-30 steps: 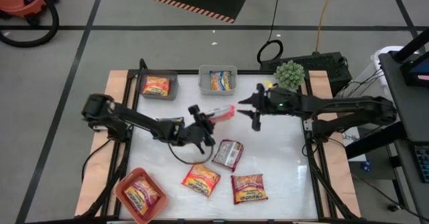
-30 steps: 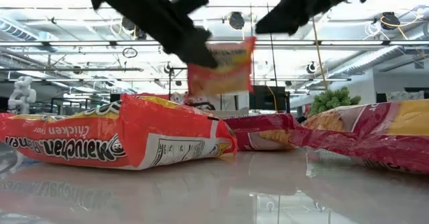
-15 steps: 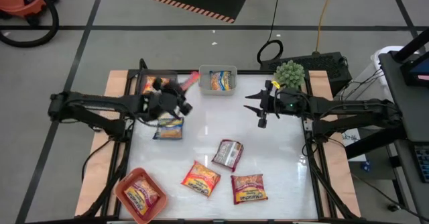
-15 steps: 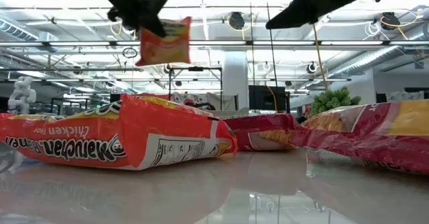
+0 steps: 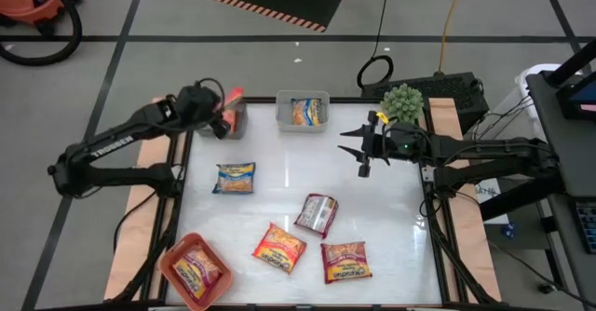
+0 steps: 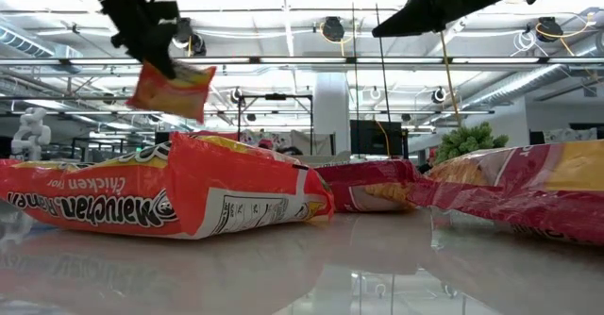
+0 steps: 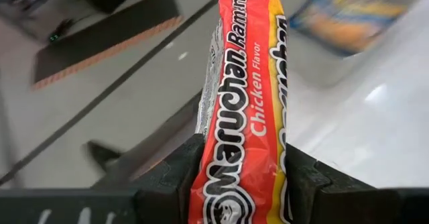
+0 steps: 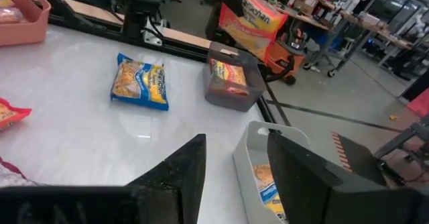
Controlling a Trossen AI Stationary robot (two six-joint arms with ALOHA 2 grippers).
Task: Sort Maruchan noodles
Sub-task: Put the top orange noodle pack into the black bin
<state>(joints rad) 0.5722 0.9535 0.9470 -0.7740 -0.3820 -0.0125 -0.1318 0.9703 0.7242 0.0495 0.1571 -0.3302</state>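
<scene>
Left arm has swung the orange-red plastic ramen packet (image 5: 234,98) from mid-table to the grey bin (image 5: 235,125), upper left. Left fingers (image 7: 174,177) pinch it edge-on; right gripper (image 5: 355,149) hovers spread. Released here, it could snag the rim and fall outside.

Bright, even indoor light comes from overhead ceiling fixtures, which show blown out white in the low view. The glossy white table (image 5: 279,199) reflects this light as soft glare patches, and at table height it mirrors the packets lying on it. Shadows under the packets are faint and short. In the left wrist view the orange packet (image 7: 244,110) is sharp while the floor and bin behind it are blurred. The nearest packets in the low view look sharp.
</scene>
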